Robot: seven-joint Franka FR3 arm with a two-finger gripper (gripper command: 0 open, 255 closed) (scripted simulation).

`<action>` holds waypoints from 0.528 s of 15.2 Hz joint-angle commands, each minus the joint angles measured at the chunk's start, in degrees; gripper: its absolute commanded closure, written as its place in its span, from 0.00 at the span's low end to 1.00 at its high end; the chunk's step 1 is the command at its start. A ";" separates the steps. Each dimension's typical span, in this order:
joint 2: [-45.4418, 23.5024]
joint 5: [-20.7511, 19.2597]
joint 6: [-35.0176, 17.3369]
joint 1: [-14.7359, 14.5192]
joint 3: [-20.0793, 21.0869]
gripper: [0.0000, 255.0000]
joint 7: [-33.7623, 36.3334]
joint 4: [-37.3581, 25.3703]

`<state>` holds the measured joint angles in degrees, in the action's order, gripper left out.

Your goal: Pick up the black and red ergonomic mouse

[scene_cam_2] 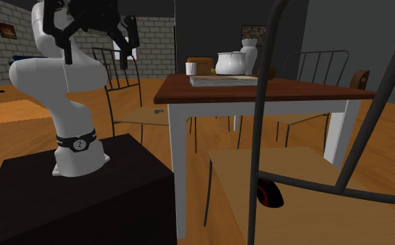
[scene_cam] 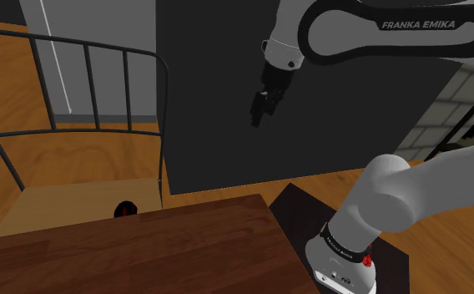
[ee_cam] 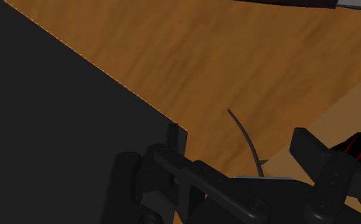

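A: What takes up the most room?

B: A dark wall panel [scene_cam: 310, 100] and the wooden floor [ee_cam: 236, 57] below it. Next comes a table [scene_cam_2: 272, 90] with a brown wooden top and white legs. In the shoulder view its top runs along the bottom edge.

A: And the robot?

B: The white arm [scene_cam: 444, 192] rises from a black stand [scene_cam_2: 64, 202] and arcs overhead, its upper link lettered FRANKA EMIKA.

A: Any seating?

B: A chair [scene_cam: 77, 196] with a black metal back and a tan seat stands against the table, on the shoulder view's left. In the second exterior view it sits in the foreground.

A: Anything on the tabletop?

B: A white lidded pot [scene_cam_2: 231, 63] on a book [scene_cam_2: 220, 81], and a small white cup [scene_cam_2: 191, 68] beside them.

A: How is the gripper?

B: The gripper [scene_cam: 263, 107] hangs high in front of the dark panel. In the wrist view the gripper [ee_cam: 239, 141] has its fingers [ee_cam: 307, 145] spread wide with nothing clasped. Only floor and a thin chair rod show between them.

A: Where's the target?

B: The black-and-red mouse [scene_cam_2: 269, 193] lies on the tan chair seat, near the edge that faces the stand. In the shoulder view the mouse [scene_cam: 127, 208] peeks out just past the table's far edge, well apart from the gripper. From the wrist it [ee_cam: 358, 145] sits outside one finger, not between the two.
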<state>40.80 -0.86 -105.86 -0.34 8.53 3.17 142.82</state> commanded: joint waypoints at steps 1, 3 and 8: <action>-1.56 1.50 -2.45 -0.41 2.46 0.00 4.12 1.07; -3.86 2.72 -5.09 -0.68 4.84 0.00 7.94 1.60; -11.33 4.76 -11.91 -0.74 10.91 0.00 17.64 1.28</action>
<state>31.06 3.64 -116.17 -1.21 18.38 18.91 144.09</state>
